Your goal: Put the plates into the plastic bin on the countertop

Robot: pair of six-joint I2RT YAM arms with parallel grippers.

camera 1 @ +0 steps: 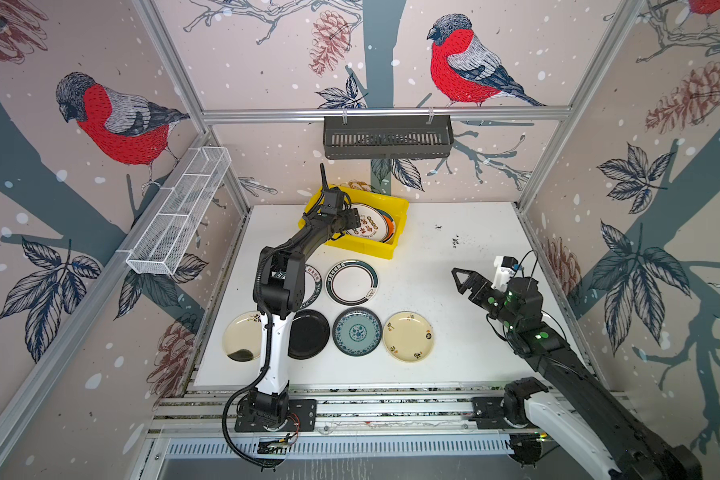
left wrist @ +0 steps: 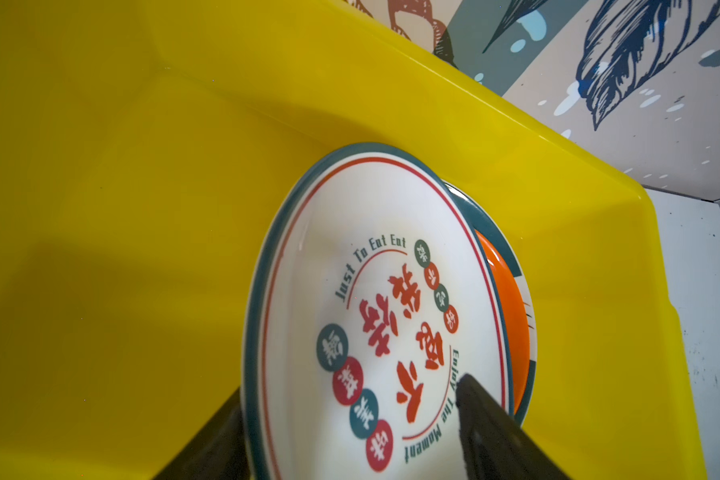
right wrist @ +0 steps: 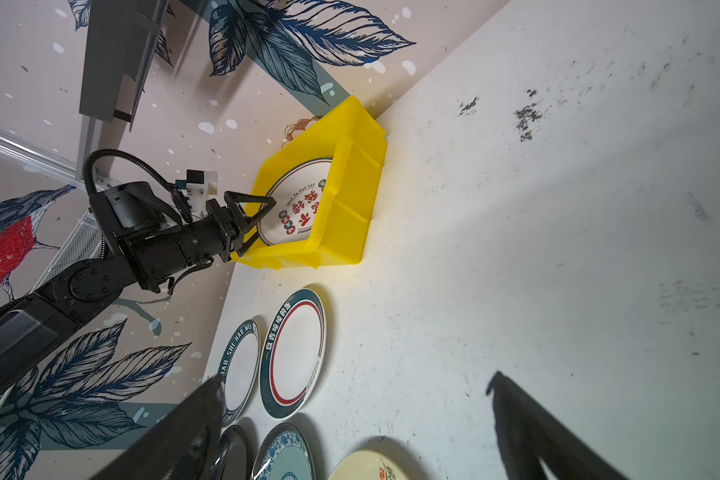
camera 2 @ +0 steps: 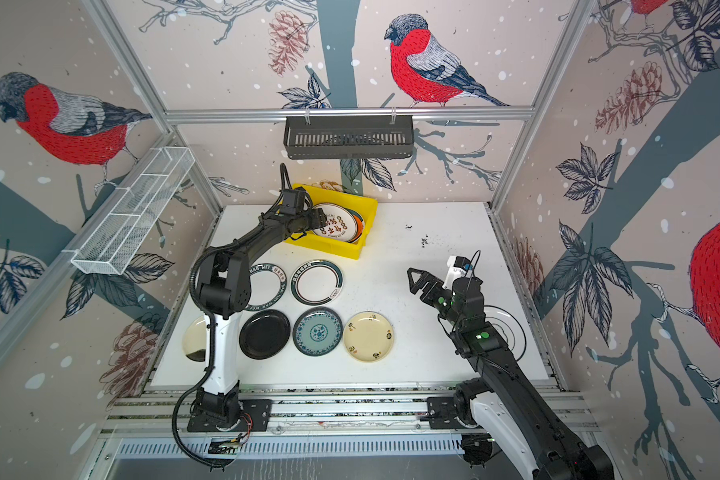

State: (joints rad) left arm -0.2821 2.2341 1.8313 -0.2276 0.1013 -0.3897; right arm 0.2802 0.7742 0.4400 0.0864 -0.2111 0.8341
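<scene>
In the plastic bin (camera 1: 360, 248), red-char plate (left wrist: 371, 311) over orange plate (left wrist: 510, 316); L fingers (left wrist: 495, 432), R fingers (right wrist: 524, 432) both spread.

"Just To Eat Eat" on plate (left wrist: 350, 257)

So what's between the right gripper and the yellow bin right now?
Only bare countertop, apart from a few dark scuffs nearby. Both top views show that open stretch between the right gripper and the yellow bin.
</scene>
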